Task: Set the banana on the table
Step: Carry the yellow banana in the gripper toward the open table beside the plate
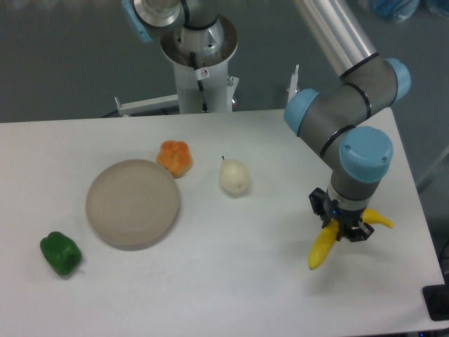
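Fingers [328, 226] of the gripper [342, 230] clench the banana [323, 247] mid-length; lowering it until it rests on the table [245, 281] before releasing seems wisest.

Bare table [231, 274] lies left of the gripper [344, 230]; the pear [234, 177] and plate [132, 203] stand farther off.

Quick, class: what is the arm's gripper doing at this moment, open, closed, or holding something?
Gripper: closed on the banana, near the right end of the table.
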Robot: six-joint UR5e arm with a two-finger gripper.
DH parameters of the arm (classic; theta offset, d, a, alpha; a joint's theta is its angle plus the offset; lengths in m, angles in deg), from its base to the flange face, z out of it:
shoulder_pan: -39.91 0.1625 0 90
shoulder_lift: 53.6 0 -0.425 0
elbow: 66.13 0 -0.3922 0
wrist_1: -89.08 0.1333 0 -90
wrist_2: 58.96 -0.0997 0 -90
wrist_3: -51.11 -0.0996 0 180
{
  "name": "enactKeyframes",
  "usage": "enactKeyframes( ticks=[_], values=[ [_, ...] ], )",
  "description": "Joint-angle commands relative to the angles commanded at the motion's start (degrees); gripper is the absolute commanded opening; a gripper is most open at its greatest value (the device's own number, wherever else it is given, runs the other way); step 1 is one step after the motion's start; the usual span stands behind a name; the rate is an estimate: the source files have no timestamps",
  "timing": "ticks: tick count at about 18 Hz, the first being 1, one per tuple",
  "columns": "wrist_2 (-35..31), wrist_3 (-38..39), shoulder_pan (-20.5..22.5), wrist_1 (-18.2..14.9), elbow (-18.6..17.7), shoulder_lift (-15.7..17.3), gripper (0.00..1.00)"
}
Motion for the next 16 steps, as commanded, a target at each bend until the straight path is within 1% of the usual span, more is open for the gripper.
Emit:
enactKeyframes(
  ticks=[3,6,8,12,15,16],
  values=[
    [1.4,0.2,-0.4,-0.1,0.2,0.2,0.1],
    [1.4,0.4,-2.0,-0.1,0.4,0.1,0.11],
    [1.4,0.4,-3.4,-0.1,-0.4,0.2,0.11],
    [1.4,4.4,-6.5,0.1,-1.6,-0.1,0.1],
    [2.1,7.2,-9.7,0.3,-1.6,-1.3,0.1],
    [2.5,8.3,-10.6,1.5,-1.7,-1.8,0.1]
  ],
)
